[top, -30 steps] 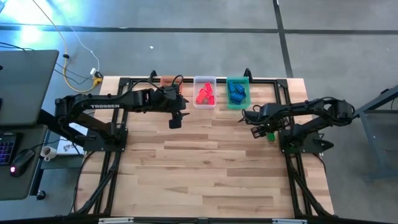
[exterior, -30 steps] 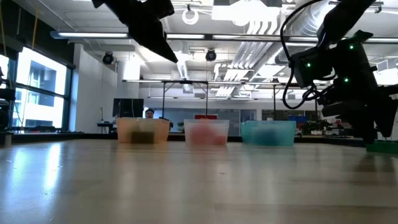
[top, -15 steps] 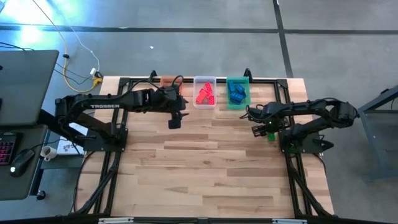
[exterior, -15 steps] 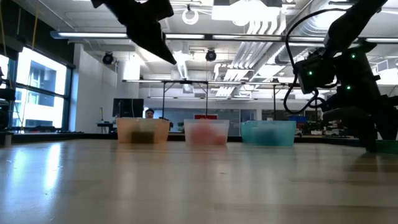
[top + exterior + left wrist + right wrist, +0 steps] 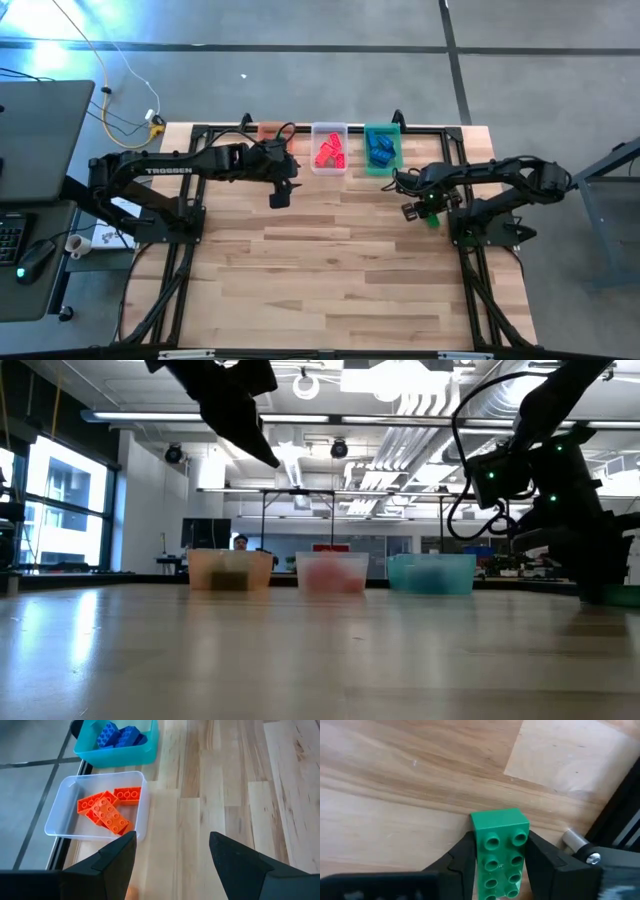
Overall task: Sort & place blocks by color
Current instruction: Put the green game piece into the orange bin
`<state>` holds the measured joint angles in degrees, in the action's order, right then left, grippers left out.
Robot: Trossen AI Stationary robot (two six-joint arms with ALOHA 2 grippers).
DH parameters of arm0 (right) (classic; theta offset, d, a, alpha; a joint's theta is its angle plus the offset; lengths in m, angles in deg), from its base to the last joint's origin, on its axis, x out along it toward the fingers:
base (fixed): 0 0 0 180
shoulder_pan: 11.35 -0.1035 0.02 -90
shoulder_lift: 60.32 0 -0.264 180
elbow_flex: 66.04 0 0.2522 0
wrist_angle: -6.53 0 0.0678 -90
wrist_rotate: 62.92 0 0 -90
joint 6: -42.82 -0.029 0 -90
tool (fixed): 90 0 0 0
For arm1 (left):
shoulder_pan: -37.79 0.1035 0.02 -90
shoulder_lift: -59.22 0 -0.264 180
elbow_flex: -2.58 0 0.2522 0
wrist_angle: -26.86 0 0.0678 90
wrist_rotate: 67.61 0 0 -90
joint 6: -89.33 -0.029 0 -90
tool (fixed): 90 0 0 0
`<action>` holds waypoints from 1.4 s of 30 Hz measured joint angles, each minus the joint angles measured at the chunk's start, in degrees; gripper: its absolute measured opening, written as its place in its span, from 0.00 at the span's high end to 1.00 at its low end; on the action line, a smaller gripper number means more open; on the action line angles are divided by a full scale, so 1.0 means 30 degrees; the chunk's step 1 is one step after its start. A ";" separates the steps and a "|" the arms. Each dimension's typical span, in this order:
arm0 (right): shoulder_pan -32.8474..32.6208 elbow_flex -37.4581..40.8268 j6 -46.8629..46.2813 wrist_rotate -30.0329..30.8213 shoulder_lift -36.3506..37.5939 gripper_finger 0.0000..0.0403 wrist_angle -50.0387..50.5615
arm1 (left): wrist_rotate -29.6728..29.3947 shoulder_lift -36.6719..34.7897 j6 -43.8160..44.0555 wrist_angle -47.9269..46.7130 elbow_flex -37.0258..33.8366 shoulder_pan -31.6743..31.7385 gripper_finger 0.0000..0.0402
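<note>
Green block [image 5: 500, 847] lies studs-up on the table [image 5: 340, 270] near its right edge, clamped between the two fingers [image 5: 462, 862] of the right gripper [image 5: 424, 207] — both press against its long sides. Farther back stand the bins: red-orange blocks [image 5: 107, 810] in the clear tub [image 5: 60, 815], blue blocks [image 5: 120, 735] in the green tub [image 5: 115, 757]. Left gripper [image 5: 279, 193] hangs above the table near the clear tub, fingers spread wide and holding nothing.
</note>
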<state>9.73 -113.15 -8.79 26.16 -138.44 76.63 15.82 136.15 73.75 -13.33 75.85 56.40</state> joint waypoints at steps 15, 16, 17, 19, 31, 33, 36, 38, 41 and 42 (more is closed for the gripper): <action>-0.1246 -0.0117 0.0049 0.0139 0.0007 0.72 -0.0249 | 0.0000 0.0000 0.0199 -0.0262 0.0000 -0.0029 0.40; -0.1404 -0.0257 0.0052 0.0130 0.0007 0.72 -0.0419 | 0.0000 0.0000 0.0199 -0.0262 0.0000 -0.0029 0.40; -0.1568 -0.0475 0.0045 0.0132 0.0007 0.72 -0.0569 | 0.0000 0.0000 0.0199 -0.0262 0.0000 -0.0029 0.40; -0.1958 -0.0981 0.0044 0.0200 0.0007 0.72 -0.0753 | 0.0000 0.0000 0.0219 -0.0267 0.0000 -0.0029 0.40; -0.4604 -0.5359 0.0975 0.2815 0.0022 0.72 -0.1213 | 0.0173 0.0000 0.1151 -0.0262 0.0000 -0.0587 0.40; -0.5113 -0.6118 0.1304 0.3370 0.0022 0.72 -0.1206 | 0.0176 0.0000 0.1434 -0.0258 0.0000 -0.0814 0.40; -0.5881 -0.7195 0.1868 0.4061 0.0022 0.72 -0.1298 | 0.0175 0.0000 0.2032 -0.0262 0.0000 -0.1165 0.40; -0.6390 -0.7870 0.2370 0.4423 0.0022 0.72 -0.1590 | 0.0175 0.0000 0.2381 -0.0262 0.0000 -0.1412 0.40; -0.7159 -0.8787 0.3074 0.4912 0.0027 0.72 -0.2142 | 0.0182 0.0000 0.2998 -0.0262 0.0000 -0.1793 0.40; -0.7429 -0.9040 0.3324 0.5093 0.0029 0.72 -0.2416 | 0.0278 0.0000 0.3250 -0.0255 0.0000 -0.1926 0.40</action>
<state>-12.56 -140.27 1.18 41.44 -138.36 69.38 16.65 136.15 83.50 -14.10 75.85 50.63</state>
